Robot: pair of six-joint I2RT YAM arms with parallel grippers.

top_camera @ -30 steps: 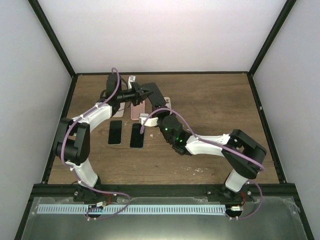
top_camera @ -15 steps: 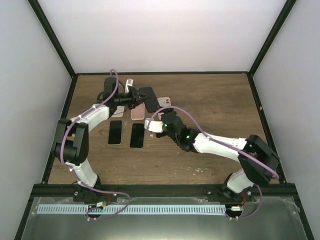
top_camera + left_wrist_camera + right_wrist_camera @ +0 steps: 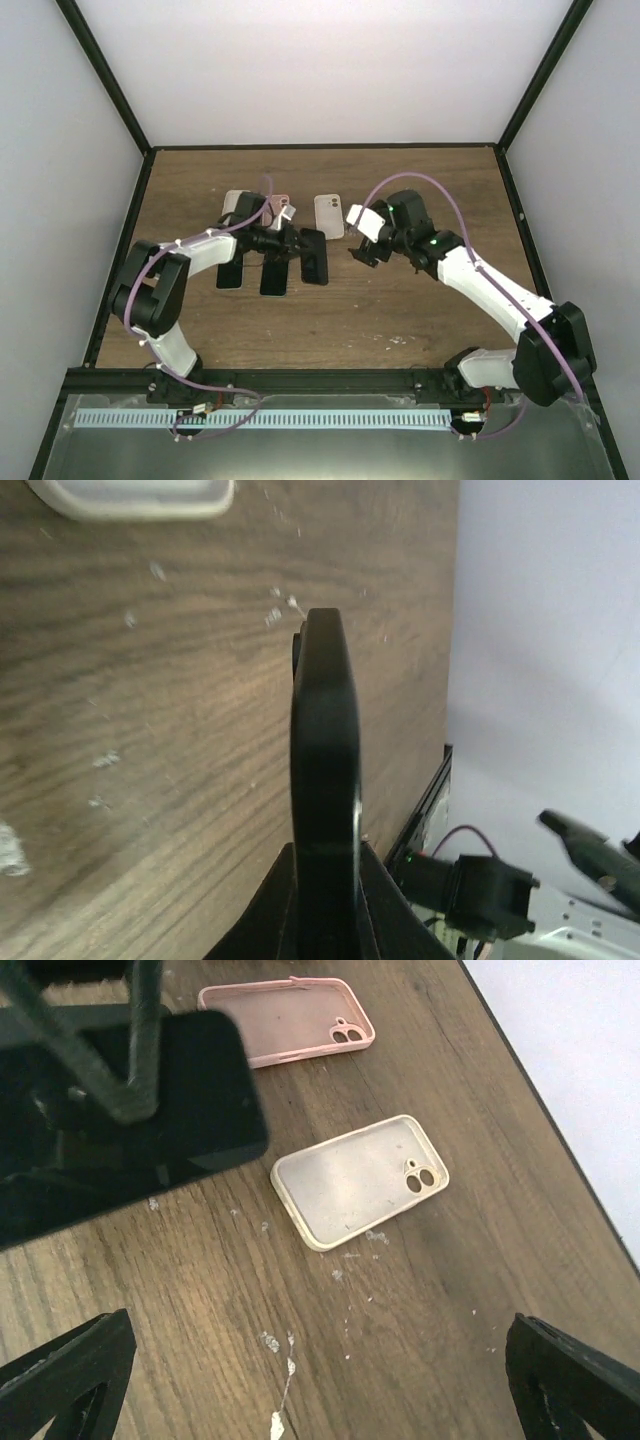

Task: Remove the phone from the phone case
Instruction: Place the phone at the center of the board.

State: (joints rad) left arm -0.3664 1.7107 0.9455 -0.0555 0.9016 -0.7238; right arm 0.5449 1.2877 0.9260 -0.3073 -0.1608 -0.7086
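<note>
My left gripper (image 3: 291, 246) is shut on a bare black phone (image 3: 314, 257), held just right of two black phones lying on the table. In the left wrist view the phone (image 3: 325, 740) stands edge-on between the shut jaws (image 3: 325, 860). An empty cream phone case (image 3: 329, 216) lies open side up behind it, also seen in the right wrist view (image 3: 360, 1180). My right gripper (image 3: 362, 250) is open and holds nothing, to the right of the case. Its fingers (image 3: 62, 1370) stand wide over bare wood, with the held phone (image 3: 150, 1110) at upper left.
An empty pink case (image 3: 283, 210) (image 3: 285, 1025) and a pale case (image 3: 238, 205) lie at the back left. Two black phones (image 3: 230, 266) (image 3: 273, 273) lie side by side near the left arm. Black frame rails border the wooden table (image 3: 430, 300).
My right gripper has opened, let go and swung away to the right. The cream case now lies empty on the table. My left gripper has carried the black phone toward the near side.
</note>
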